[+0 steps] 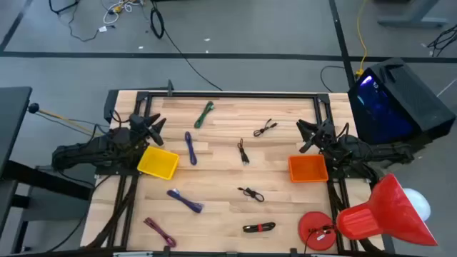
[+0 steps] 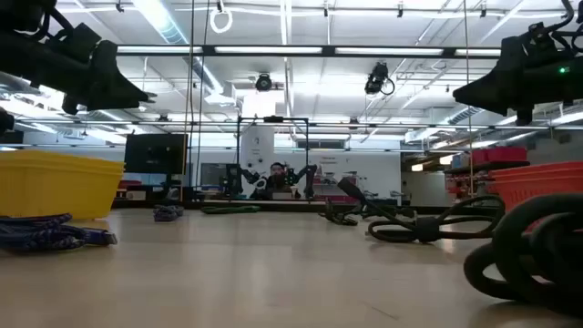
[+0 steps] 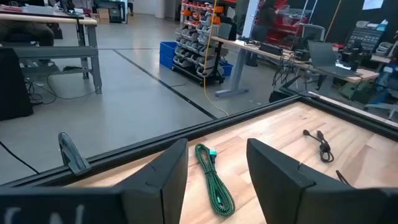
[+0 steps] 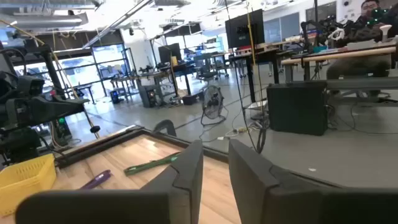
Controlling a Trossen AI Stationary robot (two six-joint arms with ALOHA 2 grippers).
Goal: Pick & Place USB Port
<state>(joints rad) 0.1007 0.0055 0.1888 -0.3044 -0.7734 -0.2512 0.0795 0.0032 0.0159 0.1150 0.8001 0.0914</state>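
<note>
Several USB cables lie flat on the wooden table: a green one point(image 1: 205, 114), a blue one point(image 1: 191, 148), a purple-blue one point(image 1: 184, 200), a maroon one point(image 1: 158, 230) and black ones point(image 1: 265, 128) point(image 1: 243, 151) point(image 1: 250, 193) point(image 1: 258, 228). A yellow bin point(image 1: 158, 163) sits at the left and an orange bin point(image 1: 308, 168) at the right. My left gripper point(image 1: 151, 127) hovers open above the yellow bin's far side. In its wrist view the green cable point(image 3: 214, 180) shows between its fingers, farther off. My right gripper point(image 1: 310, 134) hovers open just beyond the orange bin.
A red disc point(image 1: 316, 228) and a red cone-shaped lamp point(image 1: 385, 207) stand at the table's near right corner. A black frame point(image 1: 228, 93) runs along the table's far edge. A blue cable and a black one lie between the two bins point(image 1: 228, 171).
</note>
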